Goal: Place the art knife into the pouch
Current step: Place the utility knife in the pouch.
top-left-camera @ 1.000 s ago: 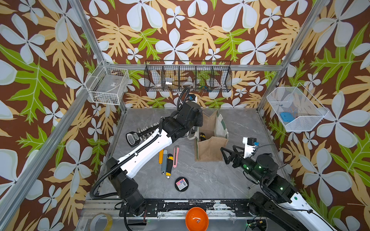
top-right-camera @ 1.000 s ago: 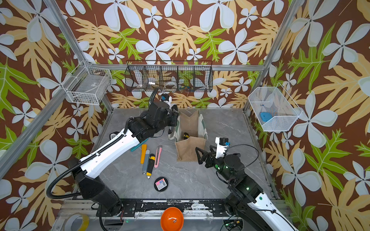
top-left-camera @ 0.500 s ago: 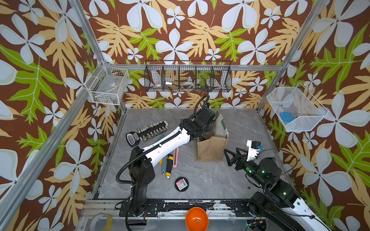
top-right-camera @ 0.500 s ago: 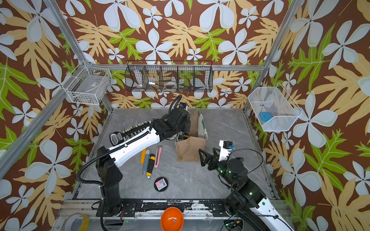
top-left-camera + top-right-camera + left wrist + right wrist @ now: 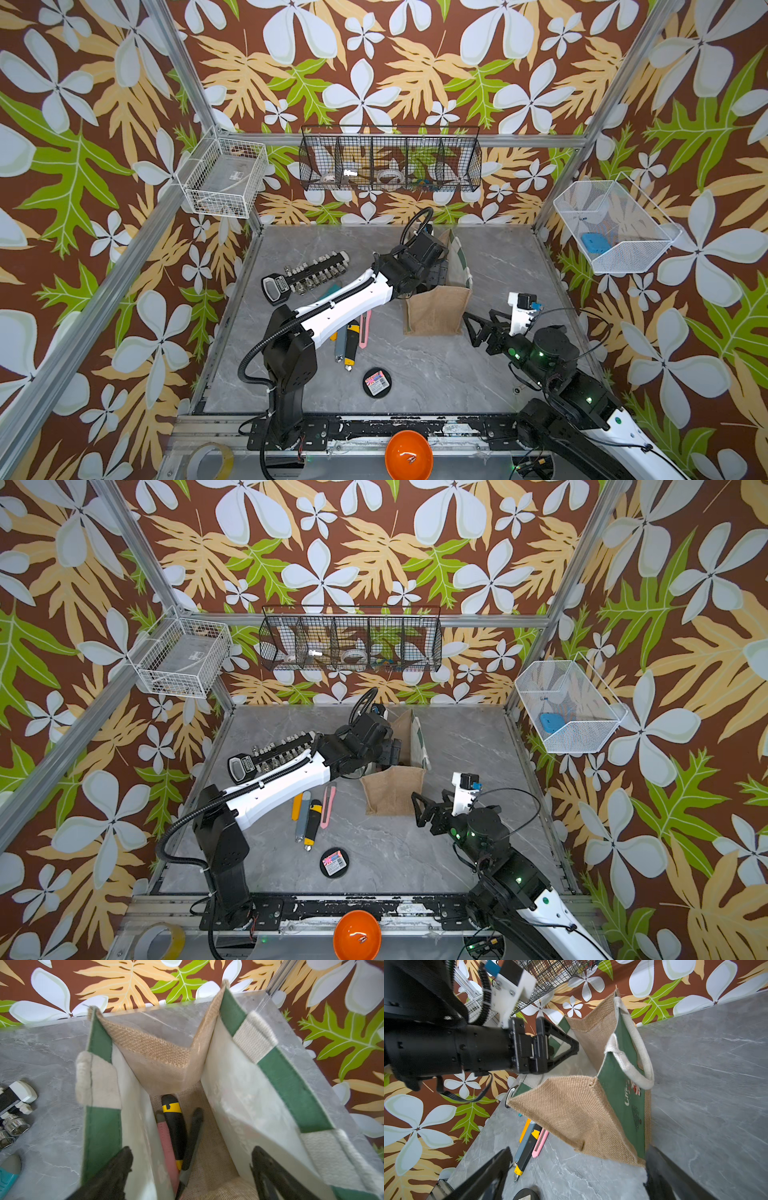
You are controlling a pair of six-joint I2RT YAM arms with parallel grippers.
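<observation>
Three art knives (image 5: 176, 1138) lie on the floor inside the pouch (image 5: 434, 311), which stands open at the centre of both top views: a pink knife (image 5: 166, 1147), a black-and-yellow knife (image 5: 173, 1124) and a dark knife (image 5: 194, 1126). Left gripper (image 5: 190, 1154): jaws spread wide over the pouch mouth, holding nothing. Right gripper (image 5: 478, 319): jaws spread and empty, just right of the pouch in a top view.

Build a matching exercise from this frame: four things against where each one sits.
Things:
1. left claw
2. right claw
3. orange bowl
4. blue item

Places:
A. inside the white mesh basket
B. open, at the mouth of the pouch
C. past the front edge of the table
D. open, near the pouch's burlap side

Pairs: 1-B, 2-D, 3-C, 4-A
</observation>
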